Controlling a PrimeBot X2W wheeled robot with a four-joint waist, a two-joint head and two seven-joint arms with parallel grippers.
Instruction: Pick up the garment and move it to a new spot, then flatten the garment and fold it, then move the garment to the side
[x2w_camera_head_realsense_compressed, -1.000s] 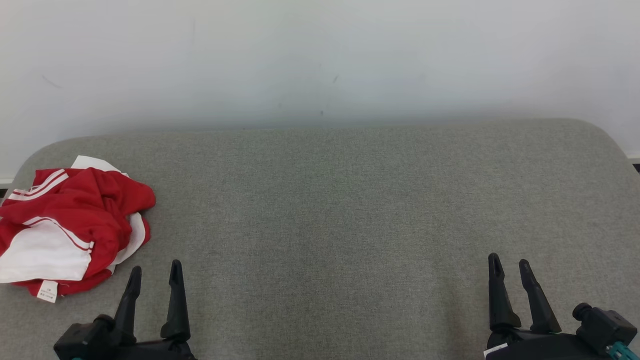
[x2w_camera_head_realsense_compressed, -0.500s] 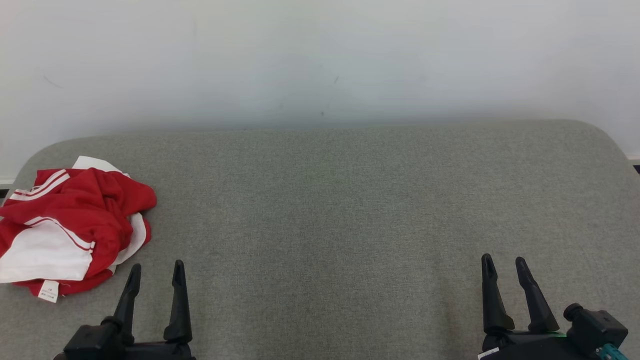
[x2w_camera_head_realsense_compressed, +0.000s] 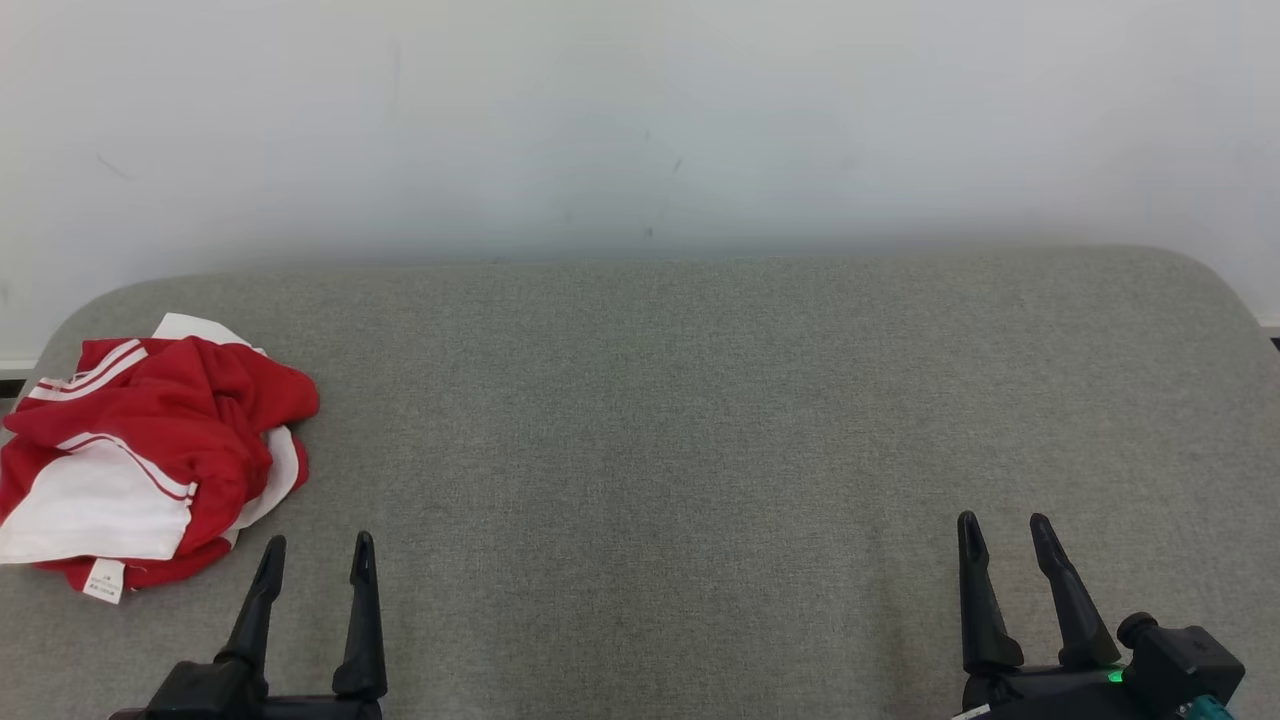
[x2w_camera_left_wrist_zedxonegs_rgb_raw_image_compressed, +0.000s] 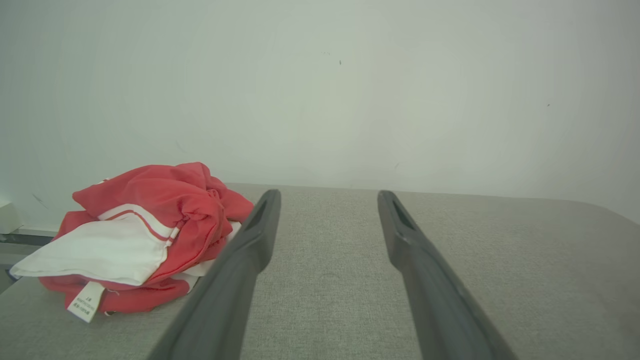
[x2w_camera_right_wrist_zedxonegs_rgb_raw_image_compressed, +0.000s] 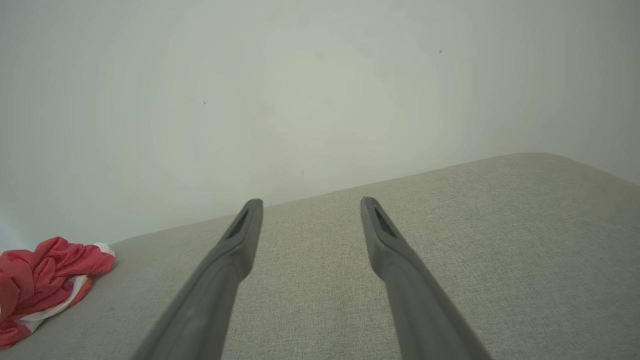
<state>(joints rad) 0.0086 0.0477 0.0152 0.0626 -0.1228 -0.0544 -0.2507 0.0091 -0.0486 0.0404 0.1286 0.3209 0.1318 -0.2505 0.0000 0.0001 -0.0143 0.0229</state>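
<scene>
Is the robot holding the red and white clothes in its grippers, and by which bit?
Nothing is held. The left gripper and right gripper are both open and empty. The red-and-white garment lies crumpled on the grey surface, untouched.

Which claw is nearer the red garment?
Left. The left claw sits just beside the garment, not touching; the right claw is far off on the opposite side.

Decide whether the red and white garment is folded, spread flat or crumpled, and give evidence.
Crumpled. The garment lies in a bunched heap on the grey surface, red and white layers overlapping unevenly, label sticking out.
</scene>
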